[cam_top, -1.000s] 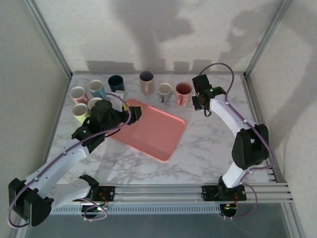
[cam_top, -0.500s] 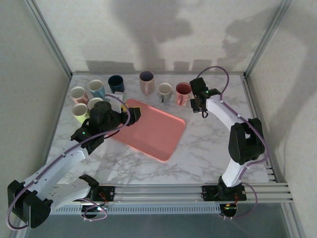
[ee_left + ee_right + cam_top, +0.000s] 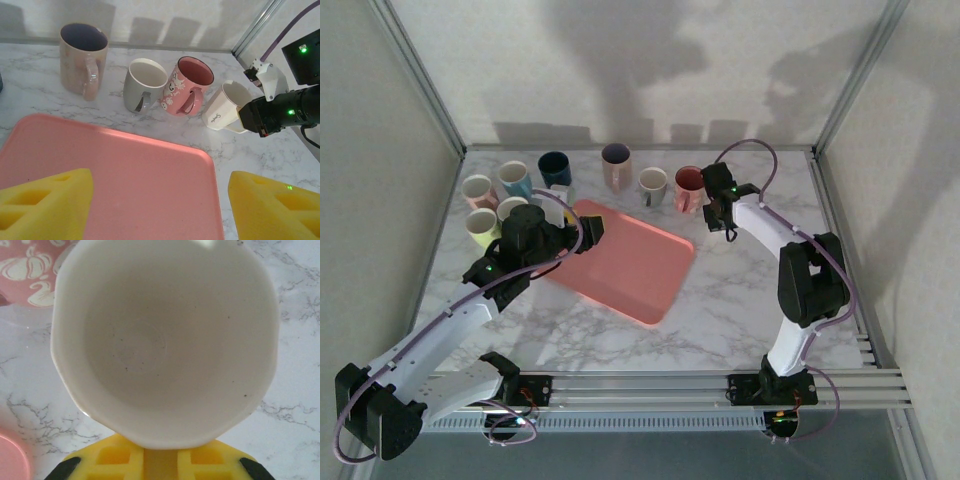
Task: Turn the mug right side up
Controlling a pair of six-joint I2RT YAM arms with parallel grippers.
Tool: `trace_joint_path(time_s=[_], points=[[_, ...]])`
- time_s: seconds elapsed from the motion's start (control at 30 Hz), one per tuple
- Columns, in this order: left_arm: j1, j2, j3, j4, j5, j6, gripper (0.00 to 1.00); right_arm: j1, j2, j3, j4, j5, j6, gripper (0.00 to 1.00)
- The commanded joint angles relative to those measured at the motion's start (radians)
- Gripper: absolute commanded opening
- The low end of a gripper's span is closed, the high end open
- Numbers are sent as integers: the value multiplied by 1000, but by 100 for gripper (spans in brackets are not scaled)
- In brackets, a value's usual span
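Right wrist view looks straight into the mug (image 3: 165, 340): its mouth sits just ahead of the right jaws, which are pinched almost shut on its near side, seemingly on the handle, the yellow fingers (image 3: 115, 460) under the rim. It is tilted, low over the tabletop (image 3: 270, 155). Script on its side is too small to read. Just left stands a pink mug (image 3: 187, 85) with white cartoons, then a grey mug (image 3: 142, 85). Left jaws gape wide, empty, above the tray (image 3: 125, 165).
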Motion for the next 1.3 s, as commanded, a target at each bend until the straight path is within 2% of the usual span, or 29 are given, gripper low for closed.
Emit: trace_joint_path(time_s=[0.0, 0.1, 0.2, 0.37, 0.6, 0.73, 0.83, 0.87, 1.1, 1.2, 1.27], points=[[12, -4, -10, 5, -13, 10, 71, -3, -15, -13, 51, 44, 7, 18], [12, -7, -9, 6, -13, 7, 71, -4, -34, -25, 42, 34, 17, 32], [12, -9, -10, 10, -13, 3, 72, -3, -71, -33, 24, 15, 33, 42], [12, -10, -2, 17, -28, 0, 71, -3, -184, -49, -19, -36, 60, 50], [13, -33, -18, 75, -95, 8, 72, -7, -384, -99, -26, -192, 33, 59], [18, -50, -29, 101, -130, 8, 72, -14, -455, -107, -15, -258, 18, 70], [21, -58, -32, 100, -156, 8, 73, -22, -478, -96, -7, -288, 13, 85], [23, -61, -34, 98, -167, 6, 73, -24, -483, -91, -4, -296, 12, 99], [33, -111, -67, 139, -248, 16, 79, -43, -509, -62, 2, -320, 4, 99], [43, -131, -75, 162, -278, 18, 99, -59, -520, -61, 6, -331, 4, 99], [54, -134, -72, 164, -286, 25, 100, -70, -527, -63, 12, -342, 4, 99]])
